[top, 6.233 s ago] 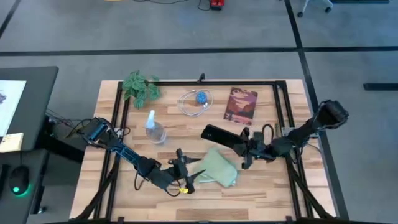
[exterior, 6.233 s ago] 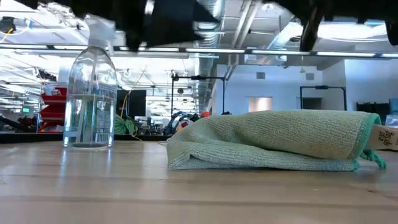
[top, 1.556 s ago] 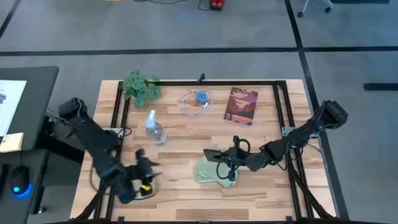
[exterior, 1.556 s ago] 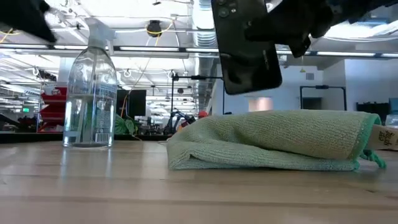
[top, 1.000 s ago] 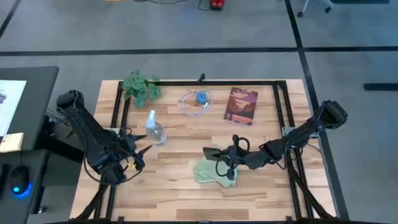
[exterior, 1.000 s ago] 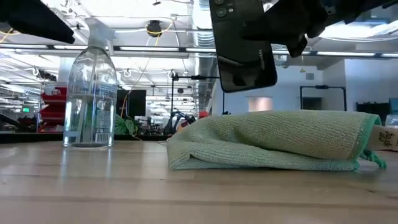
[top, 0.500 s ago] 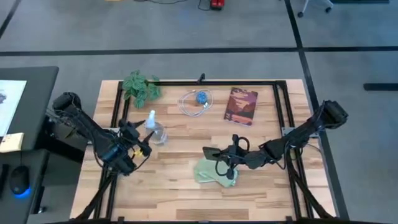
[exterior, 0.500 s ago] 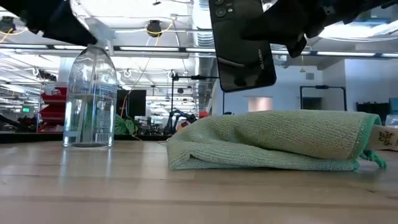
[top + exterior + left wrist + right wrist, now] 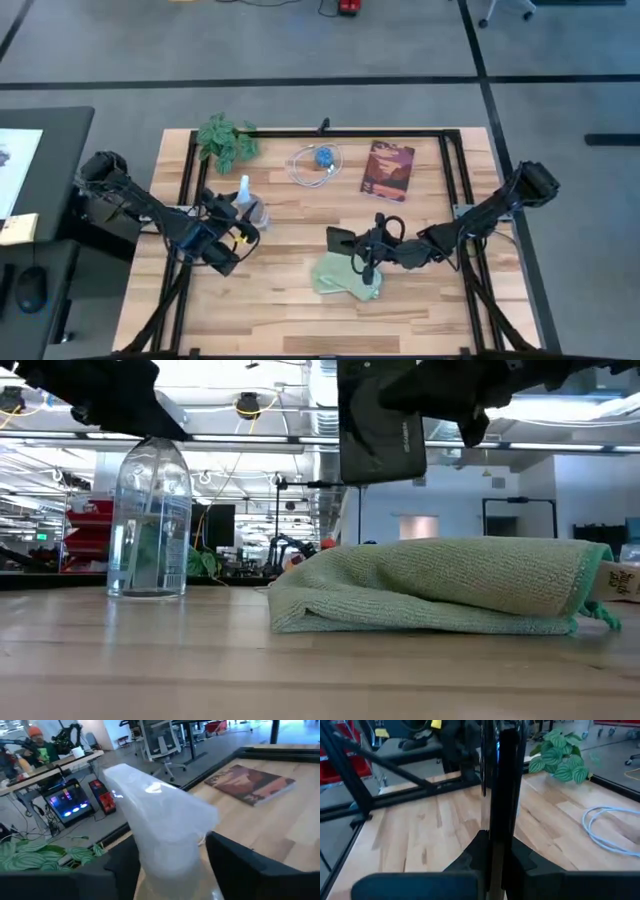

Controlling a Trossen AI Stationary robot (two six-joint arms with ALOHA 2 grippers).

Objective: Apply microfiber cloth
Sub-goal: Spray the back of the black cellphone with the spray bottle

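- Between the right gripper's (image 9: 362,247) fingers stands a black phone (image 9: 381,422), pinched edge-on — the right wrist view shows the two dark fingers pressed against its broad faces, the phone (image 9: 501,785) upright between them.
- Directly below that phone, not touching it, lies the microfiber cloth (image 9: 346,275): pale mint-green, rumpled into a low folded heap on the wooden table (image 9: 290,310), near the front edge in the high view. From the low view the cloth (image 9: 440,598) rests flat on the boards with the phone hanging clear above its left half.
- At the spray bottle (image 9: 244,205), the left gripper (image 9: 232,232) has its fingers spread to either side of the white trigger head (image 9: 160,827); whether they press it cannot be told.
- Farther back on the table sit a leafy artificial plant (image 9: 226,139), a coiled white cable (image 9: 315,165) and a reddish book (image 9: 388,170) — all well apart from the cloth.
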